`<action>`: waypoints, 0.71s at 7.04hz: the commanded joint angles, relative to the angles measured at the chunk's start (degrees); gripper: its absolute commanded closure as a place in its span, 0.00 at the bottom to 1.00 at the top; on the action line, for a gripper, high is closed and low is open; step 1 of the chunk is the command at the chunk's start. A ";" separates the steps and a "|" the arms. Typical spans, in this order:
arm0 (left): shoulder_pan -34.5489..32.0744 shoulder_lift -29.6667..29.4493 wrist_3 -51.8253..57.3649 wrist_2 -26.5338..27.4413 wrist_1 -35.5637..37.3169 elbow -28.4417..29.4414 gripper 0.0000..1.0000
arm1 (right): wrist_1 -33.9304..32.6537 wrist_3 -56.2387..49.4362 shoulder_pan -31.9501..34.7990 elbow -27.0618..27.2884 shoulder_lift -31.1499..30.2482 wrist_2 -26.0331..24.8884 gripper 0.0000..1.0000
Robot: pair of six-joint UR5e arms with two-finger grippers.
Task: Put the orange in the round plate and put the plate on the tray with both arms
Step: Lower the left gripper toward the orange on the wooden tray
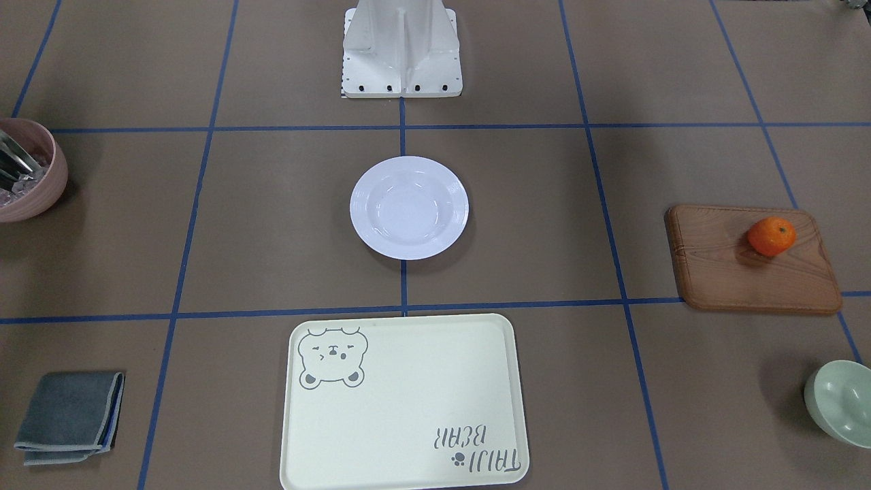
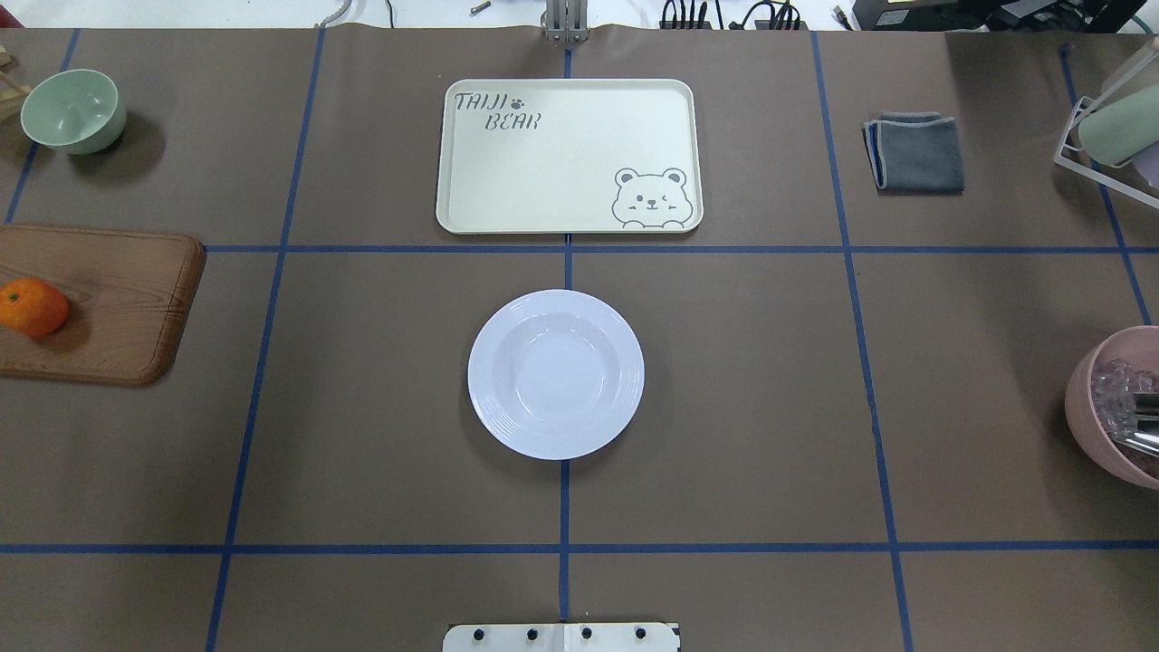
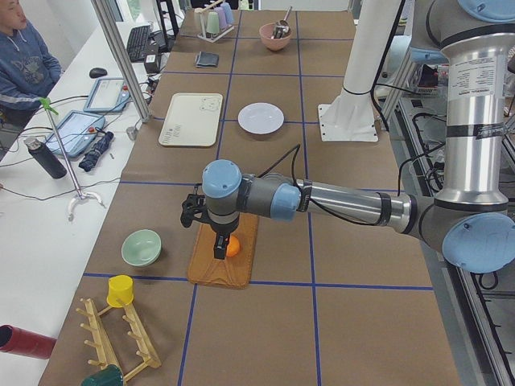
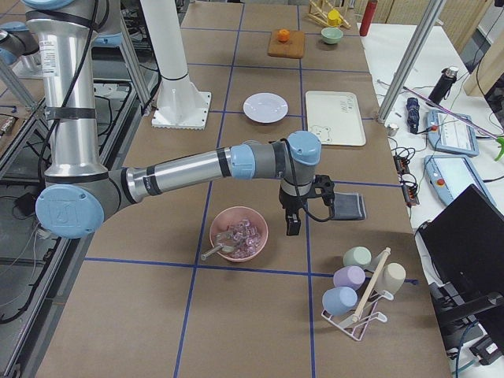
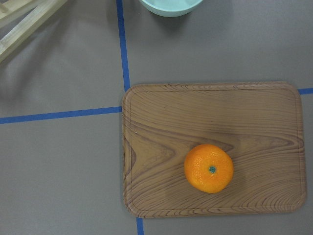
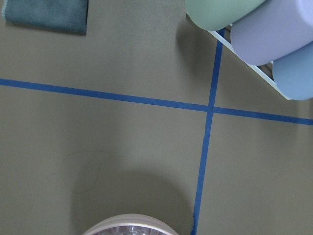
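The orange [image 1: 771, 235] [image 2: 33, 307] [image 5: 209, 168] lies on a brown wooden board [image 1: 748, 272] at the table's left end. The white round plate [image 1: 409, 207] [image 2: 555, 373] stands empty at the table's middle. Beyond it lies the cream tray [image 1: 401, 408] [image 2: 569, 154], bare. My left gripper [image 3: 219, 245] hangs high over the orange [image 3: 232, 247], wide open. My right gripper [image 4: 292, 224] hovers over the table between the pink bowl and the grey cloth; it is also wide open.
A pale green bowl [image 2: 72, 110] sits beyond the board. A pink bowl [image 2: 1114, 407] with a utensil and a folded grey cloth [image 2: 914, 151] are on the right side. A cup rack [image 4: 362, 291] stands at the right end. The robot's base [image 1: 401, 51] is on the near side of the plate.
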 commanded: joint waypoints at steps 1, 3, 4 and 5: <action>0.05 0.01 -0.01 0.12 -0.13 -0.03 0.02 | 0.01 0.01 -0.02 -0.01 -0.11 0.07 0.00; 0.14 0.01 -0.01 0.12 -0.22 0.15 0.02 | 0.45 0.10 -0.10 -0.01 -0.38 0.34 0.00; 0.14 0.70 -0.01 -0.14 -0.48 -0.12 0.02 | 0.45 0.10 -0.19 -0.19 -0.46 0.43 0.00; 0.22 0.80 -0.01 -0.14 -0.57 -0.29 0.02 | 0.71 0.18 -0.19 -0.19 -0.38 0.60 0.00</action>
